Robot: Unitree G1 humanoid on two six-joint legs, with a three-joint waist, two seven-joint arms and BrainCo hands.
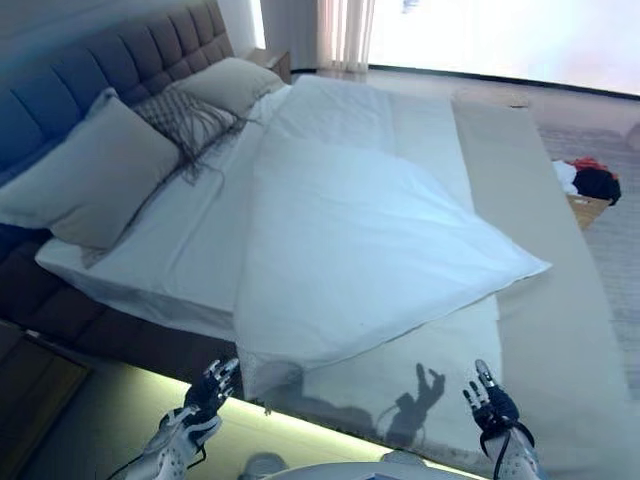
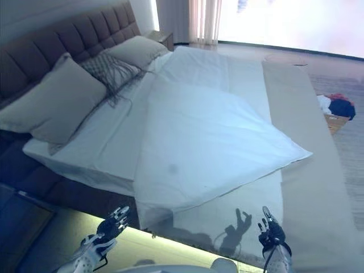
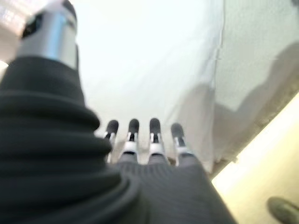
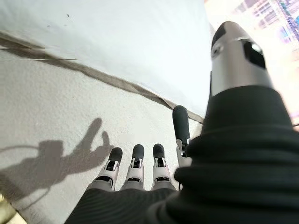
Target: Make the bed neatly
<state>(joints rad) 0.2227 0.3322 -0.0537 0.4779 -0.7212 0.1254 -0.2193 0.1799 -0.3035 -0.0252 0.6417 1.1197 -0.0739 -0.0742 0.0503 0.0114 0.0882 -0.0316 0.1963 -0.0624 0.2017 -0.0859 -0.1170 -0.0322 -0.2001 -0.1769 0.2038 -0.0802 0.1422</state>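
Note:
A white duvet [image 1: 350,250] lies askew on the bed, one corner pointing right and its near corner hanging over the side of the mattress [image 1: 440,375]. Several pillows [image 1: 95,170] lean on the dark padded headboard [image 1: 60,85]. My left hand [image 1: 208,392] is open and empty, just off the bed's near edge by the hanging duvet corner [image 3: 205,112]. My right hand [image 1: 490,402] is open and empty above the bare beige sheet [image 4: 56,121], short of the duvet's edge [image 4: 107,77].
A beige strip of bedding [image 1: 520,180] runs along the bed's right side. A basket with red and dark clothes [image 1: 590,185] stands on the floor at the right. A dark bedside table [image 1: 30,385] is at the lower left. Curtains [image 1: 345,30] hang at the back.

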